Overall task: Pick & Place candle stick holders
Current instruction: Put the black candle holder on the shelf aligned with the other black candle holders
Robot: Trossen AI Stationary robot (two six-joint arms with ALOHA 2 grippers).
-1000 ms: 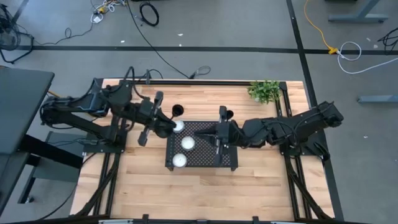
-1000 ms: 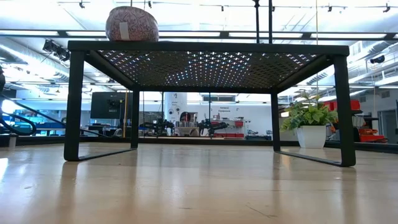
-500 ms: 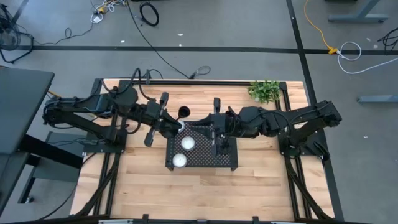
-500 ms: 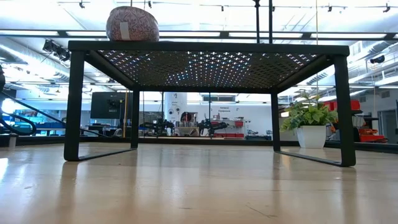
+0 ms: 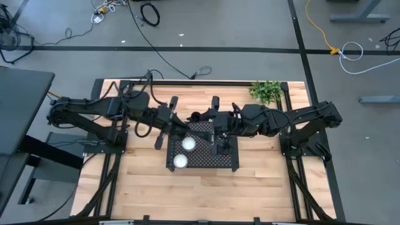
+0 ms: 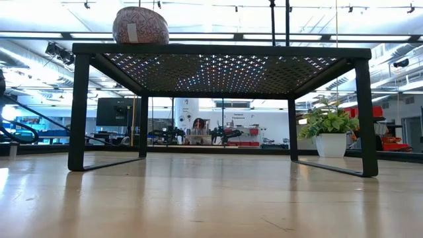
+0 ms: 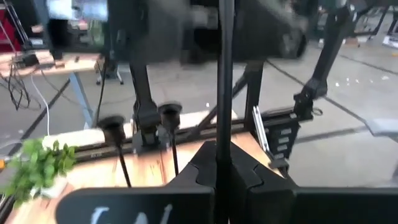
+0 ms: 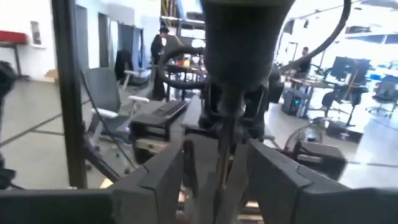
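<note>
Between my left gripper's (image 7: 222, 180) fingers, clenched tight, stands the thin black metal stem of one candle stick holder (image 7: 224, 74). It runs upright and out of the left wrist view. The right gripper (image 8: 219, 180) has its fingers (image 8: 165, 177) parted on either side of a thin stem, with a gap showing on both sides, so I judge it released. The grippers meet above the far edge of the black perforated metal stand (image 5: 203, 159) on the wooden desk (image 5: 144, 187). The risk is the stem pivoting in a one-sided pinch, or a right finger catching it and tipping it onto the white balls (image 5: 187, 144). The left wrist view shows the other two black holders (image 7: 169, 115) standing farther off near the green plant (image 7: 34, 168). The high view loses all but one among the arms.
</note>
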